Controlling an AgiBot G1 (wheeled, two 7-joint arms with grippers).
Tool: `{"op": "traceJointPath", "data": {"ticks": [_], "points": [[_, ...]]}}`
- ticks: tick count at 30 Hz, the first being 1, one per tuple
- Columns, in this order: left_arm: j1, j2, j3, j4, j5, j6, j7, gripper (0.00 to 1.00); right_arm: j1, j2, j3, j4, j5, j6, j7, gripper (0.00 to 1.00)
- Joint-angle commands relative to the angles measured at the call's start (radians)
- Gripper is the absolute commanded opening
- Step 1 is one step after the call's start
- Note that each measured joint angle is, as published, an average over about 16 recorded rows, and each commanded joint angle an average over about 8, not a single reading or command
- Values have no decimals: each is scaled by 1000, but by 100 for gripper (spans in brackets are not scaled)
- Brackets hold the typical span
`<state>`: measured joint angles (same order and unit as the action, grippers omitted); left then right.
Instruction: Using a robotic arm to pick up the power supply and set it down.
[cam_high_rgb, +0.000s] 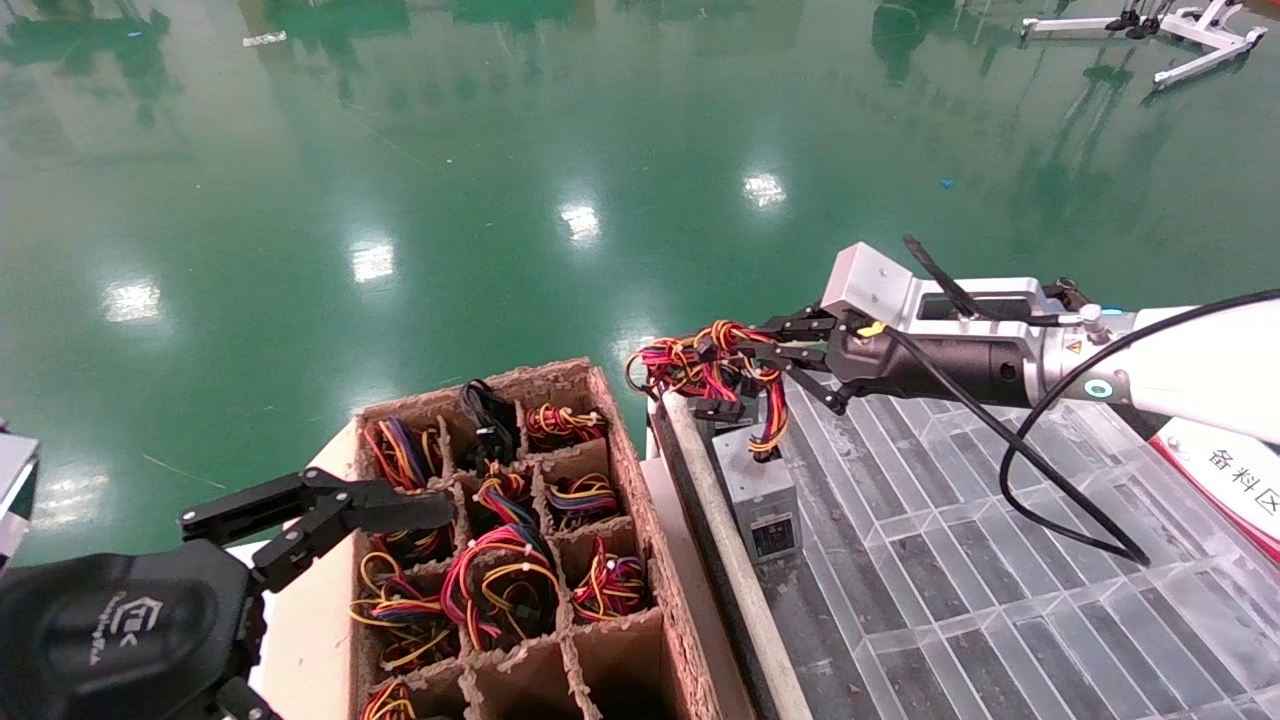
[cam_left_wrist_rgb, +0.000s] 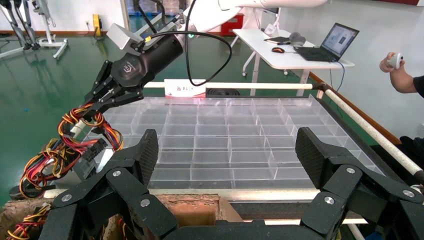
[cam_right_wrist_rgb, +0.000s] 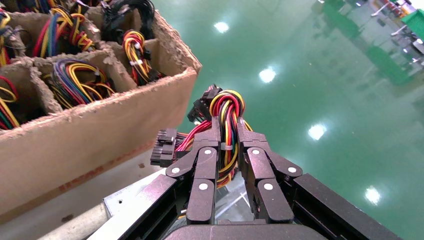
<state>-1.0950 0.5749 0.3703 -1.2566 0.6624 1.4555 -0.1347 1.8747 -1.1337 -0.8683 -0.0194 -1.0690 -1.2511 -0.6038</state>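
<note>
The white right arm's black gripper (cam_high_rgb: 748, 352) is shut on the tied red, yellow and orange wire bundle (cam_high_rgb: 712, 366) of a power supply (cam_high_rgb: 765, 500). The silver-grey box, its label facing me, hangs upright from the wires at the left edge of the clear divided tray (cam_high_rgb: 1000, 590); I cannot tell whether it rests there. In the right wrist view the gripper (cam_right_wrist_rgb: 228, 131) pinches the wire bundle (cam_right_wrist_rgb: 227, 102) between both fingers. The left wrist view shows the right gripper (cam_left_wrist_rgb: 100, 95) and the wires (cam_left_wrist_rgb: 75, 137) at the tray's corner. My left gripper (cam_left_wrist_rgb: 227, 150) stands open and idle over the cardboard box.
A divided cardboard box (cam_high_rgb: 625, 450) holding several more wired power supplies stands left of the tray. A metal rail (cam_high_rgb: 720, 560) runs between them. Beyond is green floor. A desk with a laptop (cam_left_wrist_rgb: 340, 40) and a person's arm (cam_left_wrist_rgb: 405, 75) lie past the tray.
</note>
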Motion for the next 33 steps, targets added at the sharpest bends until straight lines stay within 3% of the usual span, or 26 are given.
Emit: {"op": "traceJointPath", "data": {"ticks": [1, 4, 9, 12, 25, 33], "points": [[0, 0, 0, 0, 0, 0, 0, 100, -4, 4, 2, 2, 3, 7, -2, 1], [0, 0, 0, 0, 0, 0, 0, 100, -10, 8, 1, 5, 2, 17, -9, 17], [0, 0, 0, 0, 0, 0, 0, 100, -16, 14, 1, 7, 3, 30, -16, 78], [0, 0, 0, 0, 0, 0, 0, 100, -18, 15, 2, 7, 5, 32, -17, 100], [0, 0, 0, 0, 0, 0, 0, 100, -17, 14, 1, 7, 2, 27, -15, 100], [0, 0, 0, 0, 0, 0, 0, 100, -1, 37, 18, -3, 27, -17, 20, 100]]}}
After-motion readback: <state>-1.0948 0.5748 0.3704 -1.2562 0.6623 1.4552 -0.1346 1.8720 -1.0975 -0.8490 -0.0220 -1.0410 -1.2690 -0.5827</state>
